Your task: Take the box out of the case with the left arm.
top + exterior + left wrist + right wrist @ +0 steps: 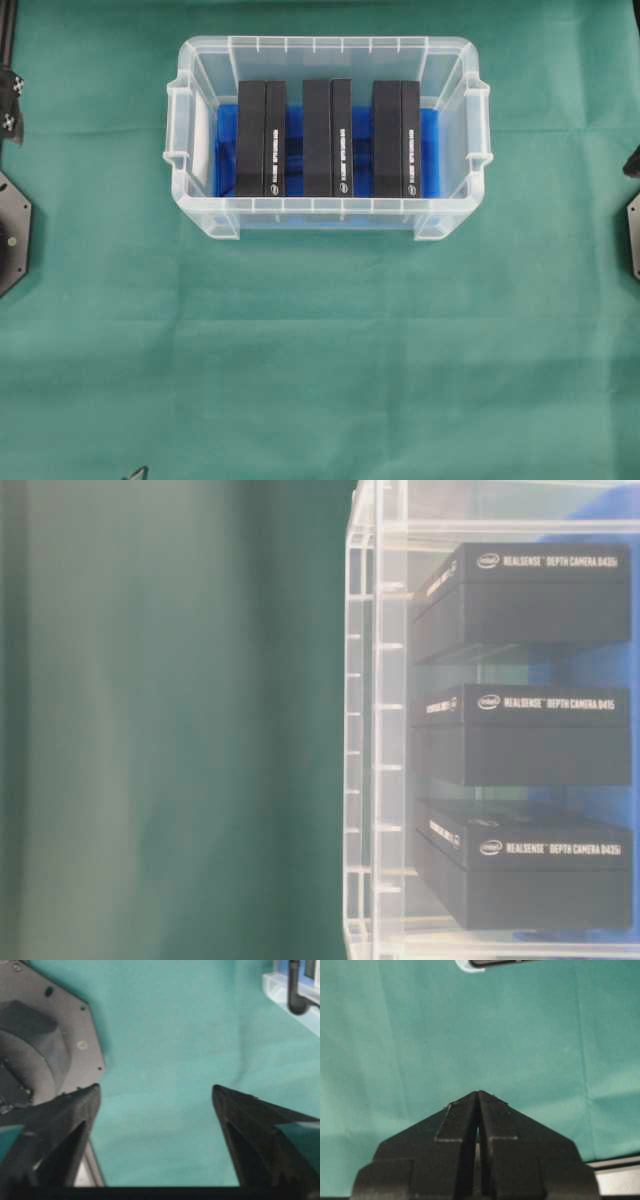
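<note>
With its fingers (156, 1110) spread wide and empty over the green counter (320, 350), the left arm should swing to the case (205, 215) at upper centre and straddle the leftmost box (261, 138) squarely before closing.

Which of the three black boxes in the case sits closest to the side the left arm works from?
The leftmost box in the overhead view, beside the left wall of the case; the middle and right boxes sit farther over.
</note>
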You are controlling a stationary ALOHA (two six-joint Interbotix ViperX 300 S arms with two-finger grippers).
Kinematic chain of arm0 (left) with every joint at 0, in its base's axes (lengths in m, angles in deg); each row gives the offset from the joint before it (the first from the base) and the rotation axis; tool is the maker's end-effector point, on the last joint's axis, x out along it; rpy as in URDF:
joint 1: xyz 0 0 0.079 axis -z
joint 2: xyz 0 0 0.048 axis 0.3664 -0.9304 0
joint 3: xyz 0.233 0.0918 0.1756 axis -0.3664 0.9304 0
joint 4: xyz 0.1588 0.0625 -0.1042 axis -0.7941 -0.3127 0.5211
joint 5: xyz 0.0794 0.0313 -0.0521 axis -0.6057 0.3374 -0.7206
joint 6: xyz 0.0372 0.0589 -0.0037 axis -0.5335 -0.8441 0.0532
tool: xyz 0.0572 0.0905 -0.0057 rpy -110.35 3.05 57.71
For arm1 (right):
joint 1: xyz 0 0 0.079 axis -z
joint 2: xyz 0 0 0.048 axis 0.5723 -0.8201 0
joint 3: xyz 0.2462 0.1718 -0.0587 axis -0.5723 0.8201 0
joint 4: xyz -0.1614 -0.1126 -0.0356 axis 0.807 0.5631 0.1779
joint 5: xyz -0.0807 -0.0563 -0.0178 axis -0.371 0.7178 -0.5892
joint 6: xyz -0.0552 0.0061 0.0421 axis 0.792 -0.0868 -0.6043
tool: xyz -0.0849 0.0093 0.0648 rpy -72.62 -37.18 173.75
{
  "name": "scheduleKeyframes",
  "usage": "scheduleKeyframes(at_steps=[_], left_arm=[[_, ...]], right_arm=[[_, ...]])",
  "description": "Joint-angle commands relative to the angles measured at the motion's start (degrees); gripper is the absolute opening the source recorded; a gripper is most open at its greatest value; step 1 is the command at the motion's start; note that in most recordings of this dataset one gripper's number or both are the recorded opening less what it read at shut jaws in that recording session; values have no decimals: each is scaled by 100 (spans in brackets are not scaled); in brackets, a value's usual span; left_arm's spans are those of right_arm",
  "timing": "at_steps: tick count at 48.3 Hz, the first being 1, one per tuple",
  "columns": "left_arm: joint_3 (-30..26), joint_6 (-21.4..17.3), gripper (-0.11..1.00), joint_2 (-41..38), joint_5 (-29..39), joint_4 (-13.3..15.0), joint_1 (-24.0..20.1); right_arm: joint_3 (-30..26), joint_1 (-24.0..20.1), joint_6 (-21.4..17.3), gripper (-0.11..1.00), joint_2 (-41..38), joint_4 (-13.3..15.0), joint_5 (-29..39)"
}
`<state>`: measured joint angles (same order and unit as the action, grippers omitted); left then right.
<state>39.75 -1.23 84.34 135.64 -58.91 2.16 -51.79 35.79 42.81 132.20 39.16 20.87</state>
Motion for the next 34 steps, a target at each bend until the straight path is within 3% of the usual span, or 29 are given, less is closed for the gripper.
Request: scheduleKeyframes(at_steps=[1, 21, 34], left_arm=[[-62, -9, 99, 9, -79, -18, -26], [-79, 0, 99, -26, -114, -26, -114], [-299, 53, 99, -492, -352, 9, 18]], right_arm=[[-97, 9, -9, 0, -26, 18, -9], [-97, 9, -9, 0, -26, 18, -9], [-97, 9, -9, 0, -26, 18, -9]])
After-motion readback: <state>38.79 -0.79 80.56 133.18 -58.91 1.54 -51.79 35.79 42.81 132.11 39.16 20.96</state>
